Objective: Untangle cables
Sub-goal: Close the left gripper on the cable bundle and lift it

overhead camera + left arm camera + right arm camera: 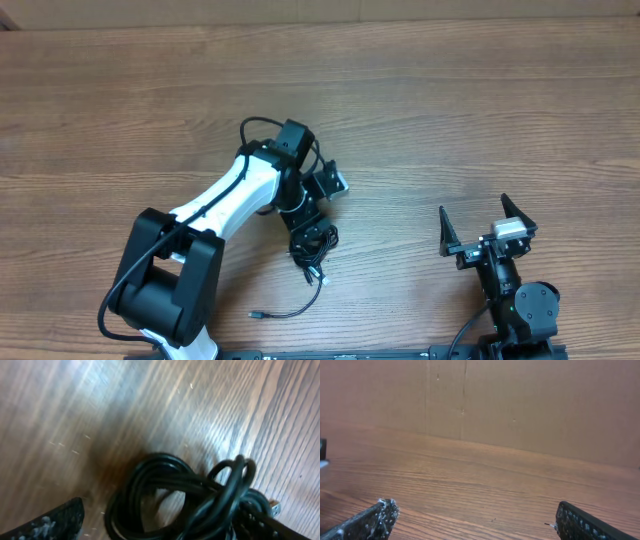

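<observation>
1. Two arms stand over a table (pixel 450 100) with a brown wood-grain top, its grain running in long streaks across the surface.
2. The cables (pixel 315 245) lie as a small knotted bundle near the middle of the table, just beneath the left gripper (pixel 308 222).
3. They are thin, round, glossy black cords. In the left wrist view they are wound into overlapping loops, with one loop standing up over the rest.
4. One loose strand (pixel 290 312) leaves the bundle and curves along the table toward the near edge, ending in a small plug (pixel 255 315).
5. Another small, pale plug end (pixel 275 507) shows at the right side of the bundle.
6. The left gripper's jaws stand wide apart on either side of the bundle. One dark, rough-surfaced finger (pixel 55 520) is clear of the cords. The other, at the lower right, is right beside them, and I cannot tell whether it touches.
7. The left arm (pixel 230 195) has a smooth white shell on a black base.
8. The right gripper (pixel 480 222) is well apart from the cables, to the right near the table's front edge. Its two black, pointed fingers are spread wide with nothing between them.
9. The right wrist view shows those fingers' (pixel 375 517) speckled, gritty pads above bare wood, with a flat brown wall (pixel 520 405) crossed by a vertical seam behind.
</observation>
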`<state>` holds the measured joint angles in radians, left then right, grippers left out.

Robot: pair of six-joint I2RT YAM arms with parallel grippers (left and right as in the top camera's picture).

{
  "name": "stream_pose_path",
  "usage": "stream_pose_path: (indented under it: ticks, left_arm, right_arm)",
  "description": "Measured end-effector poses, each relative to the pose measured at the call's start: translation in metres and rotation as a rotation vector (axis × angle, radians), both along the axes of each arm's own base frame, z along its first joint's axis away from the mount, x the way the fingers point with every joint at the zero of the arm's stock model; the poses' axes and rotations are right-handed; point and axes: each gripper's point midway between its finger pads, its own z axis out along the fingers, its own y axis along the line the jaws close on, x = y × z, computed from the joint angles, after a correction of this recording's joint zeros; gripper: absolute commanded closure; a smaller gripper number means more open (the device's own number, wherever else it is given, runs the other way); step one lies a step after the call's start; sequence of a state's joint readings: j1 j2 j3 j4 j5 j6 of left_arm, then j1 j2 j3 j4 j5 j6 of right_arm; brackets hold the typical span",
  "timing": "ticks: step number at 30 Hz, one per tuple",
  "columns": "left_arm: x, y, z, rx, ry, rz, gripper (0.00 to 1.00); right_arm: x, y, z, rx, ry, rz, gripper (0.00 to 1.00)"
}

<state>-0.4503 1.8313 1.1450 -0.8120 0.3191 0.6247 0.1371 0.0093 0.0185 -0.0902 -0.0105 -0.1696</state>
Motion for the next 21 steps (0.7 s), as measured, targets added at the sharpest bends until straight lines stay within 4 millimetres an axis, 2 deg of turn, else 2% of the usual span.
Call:
stream_pose_path:
  ticks: [4, 6, 10, 15, 19, 21]
  left_arm:
    - [-0.010, 0.005, -0.008, 0.014, 0.027, -0.007, 0.14]
    - [-0.014, 0.007, -0.010, 0.019, 0.036, -0.011, 0.19]
    - [-0.012, 0.006, -0.011, 0.012, 0.020, -0.030, 0.41]
    - [-0.008, 0.004, -0.010, 0.004, 0.004, -0.035, 0.58]
    - [-0.008, 0.003, -0.010, 0.001, 0.005, -0.035, 0.66]
    - [-0.008, 0.003, -0.010, 0.000, 0.003, -0.030, 0.75]
  right_arm:
    - [0.000, 0.000, 0.000, 0.000, 0.000, 0.000, 0.00]
    - [0.000, 0.000, 0.000, 0.000, 0.000, 0.000, 0.00]
    - [0.000, 0.000, 0.000, 0.000, 0.000, 0.000, 0.00]
    - [0.000, 0.000, 0.000, 0.000, 0.000, 0.000, 0.00]
    - [0.000, 0.000, 0.000, 0.000, 0.000, 0.000, 0.00]
    - [0.000, 0.000, 0.000, 0.000, 0.000, 0.000, 0.00]
